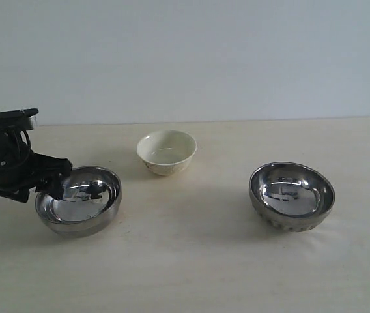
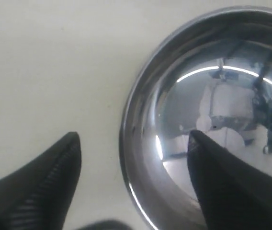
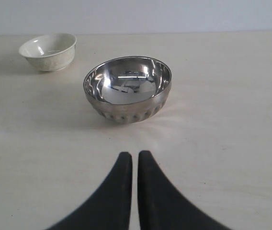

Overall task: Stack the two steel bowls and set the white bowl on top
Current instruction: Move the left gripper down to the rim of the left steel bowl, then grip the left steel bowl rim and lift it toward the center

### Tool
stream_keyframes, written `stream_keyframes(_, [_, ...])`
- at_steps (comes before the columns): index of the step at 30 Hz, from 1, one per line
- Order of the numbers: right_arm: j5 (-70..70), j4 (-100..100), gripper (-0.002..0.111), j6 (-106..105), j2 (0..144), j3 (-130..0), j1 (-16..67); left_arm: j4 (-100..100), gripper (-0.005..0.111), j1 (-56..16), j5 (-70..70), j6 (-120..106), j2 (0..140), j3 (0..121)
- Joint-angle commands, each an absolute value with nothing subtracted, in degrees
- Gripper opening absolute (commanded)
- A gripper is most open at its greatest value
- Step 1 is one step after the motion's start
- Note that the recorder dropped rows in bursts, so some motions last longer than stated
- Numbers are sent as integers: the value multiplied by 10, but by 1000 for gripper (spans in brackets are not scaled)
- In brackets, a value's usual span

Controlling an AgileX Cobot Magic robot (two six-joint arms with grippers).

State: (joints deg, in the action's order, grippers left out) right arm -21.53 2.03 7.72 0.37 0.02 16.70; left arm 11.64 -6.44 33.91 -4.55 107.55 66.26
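A smooth steel bowl [image 1: 81, 223] sits at the left of the table. My left gripper [image 1: 53, 188] stands open astride its left rim, with one finger inside the bowl and one outside. In the left wrist view, the gripper [image 2: 133, 135] has the rim of that bowl [image 2: 212, 62] between its spread fingers. The ribbed steel bowl [image 1: 292, 195] stands alone at the right. The white bowl [image 1: 167, 151] rests upright further back, between the two. My right gripper [image 3: 135, 154] is shut and empty, hovering short of the ribbed bowl [image 3: 126, 88], with the white bowl [image 3: 48, 50] beyond it.
The pale table [image 1: 191, 261] runs back to a plain wall. All three bowls stand apart from each other. The right arm does not show in the exterior view.
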Motion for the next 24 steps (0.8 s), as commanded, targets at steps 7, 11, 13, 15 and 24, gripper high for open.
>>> stream_keyframes(7, [-210,21,0,76,0,0,165,111,38,-67,300,-41,1121,667])
stream_keyframes(11, [-211,21,0,76,0,0,165,111,17,-67,304,-46,1121,667])
stream_keyframes(13, [-211,21,0,76,0,0,165,111,6,-67,307,-51,1121,667])
stream_keyframes(15, [-211,21,0,76,0,0,165,109,4,-67,316,-65,1121,667])
stream_keyframes(24, [-211,21,0,76,0,0,165,109,4,-67,369,-72,1110,667])
